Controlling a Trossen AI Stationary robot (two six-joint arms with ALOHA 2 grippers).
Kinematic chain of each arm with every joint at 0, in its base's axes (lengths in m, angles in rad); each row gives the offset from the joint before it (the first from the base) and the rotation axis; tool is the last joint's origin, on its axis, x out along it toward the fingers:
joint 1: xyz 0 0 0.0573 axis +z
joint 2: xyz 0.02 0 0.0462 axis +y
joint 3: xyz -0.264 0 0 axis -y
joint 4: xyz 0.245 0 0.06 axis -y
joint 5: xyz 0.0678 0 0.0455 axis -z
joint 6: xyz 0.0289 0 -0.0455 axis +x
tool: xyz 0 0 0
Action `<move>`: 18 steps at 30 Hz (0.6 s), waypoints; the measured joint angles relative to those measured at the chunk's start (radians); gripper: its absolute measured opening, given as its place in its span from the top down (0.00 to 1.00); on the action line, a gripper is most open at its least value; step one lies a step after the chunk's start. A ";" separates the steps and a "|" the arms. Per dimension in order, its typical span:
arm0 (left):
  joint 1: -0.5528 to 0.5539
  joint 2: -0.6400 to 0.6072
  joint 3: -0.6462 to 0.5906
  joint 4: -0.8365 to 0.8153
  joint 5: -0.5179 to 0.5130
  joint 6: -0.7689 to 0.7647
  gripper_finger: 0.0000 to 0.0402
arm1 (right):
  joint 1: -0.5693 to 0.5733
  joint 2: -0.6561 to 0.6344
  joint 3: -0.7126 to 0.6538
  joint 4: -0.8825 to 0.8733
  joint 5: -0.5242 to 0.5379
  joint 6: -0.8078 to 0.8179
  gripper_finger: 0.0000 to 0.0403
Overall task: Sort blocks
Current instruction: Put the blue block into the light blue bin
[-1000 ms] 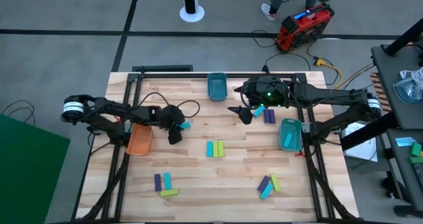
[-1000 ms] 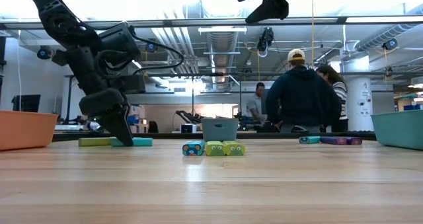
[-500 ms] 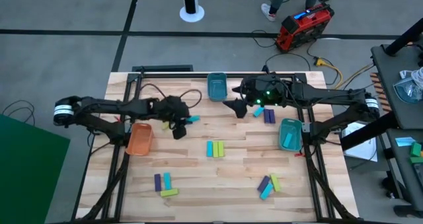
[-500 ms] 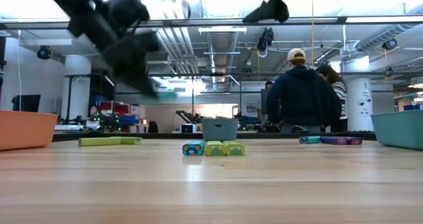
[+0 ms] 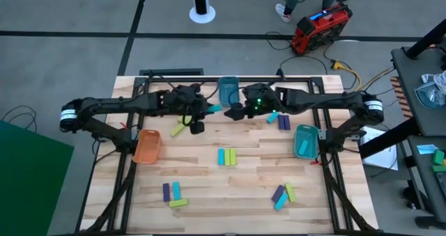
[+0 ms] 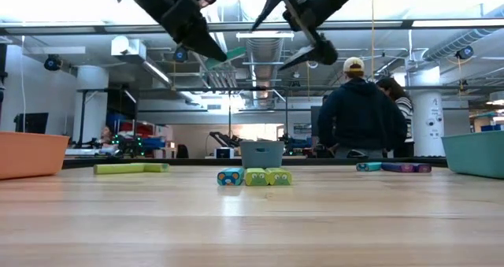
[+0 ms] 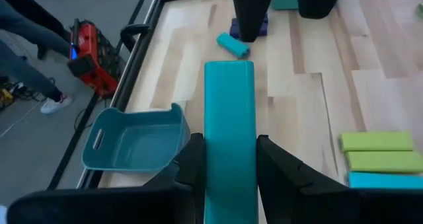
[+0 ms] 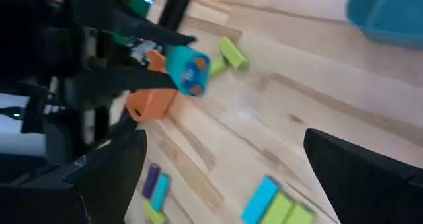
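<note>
Two fingers (image 7: 277,174) of the left gripper (image 5: 207,110) clamp a cyan block (image 7: 229,135), which sticks out forward past their tips, high above the table (image 5: 209,180). Just beyond that block's far end hangs the right gripper (image 5: 232,113), fingers spread wide apart with nothing between them. Below the left fingers lies a green block (image 5: 179,129); a row of three blocks (image 5: 226,156) sits nearer the front. Past the fingertips stands a teal bin (image 5: 228,91).
</note>
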 joint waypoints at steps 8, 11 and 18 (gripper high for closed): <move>-0.001 -0.004 0.002 0.008 0.027 0.005 0.81 | -0.006 0.040 0.036 0.086 -0.007 -0.035 0.01; -0.002 -0.003 0.002 0.035 0.049 0.005 0.81 | -0.007 0.064 0.065 0.086 -0.007 -0.054 0.01; -0.006 -0.004 0.002 0.038 0.052 0.005 0.81 | -0.007 0.112 0.116 0.083 -0.007 -0.066 0.02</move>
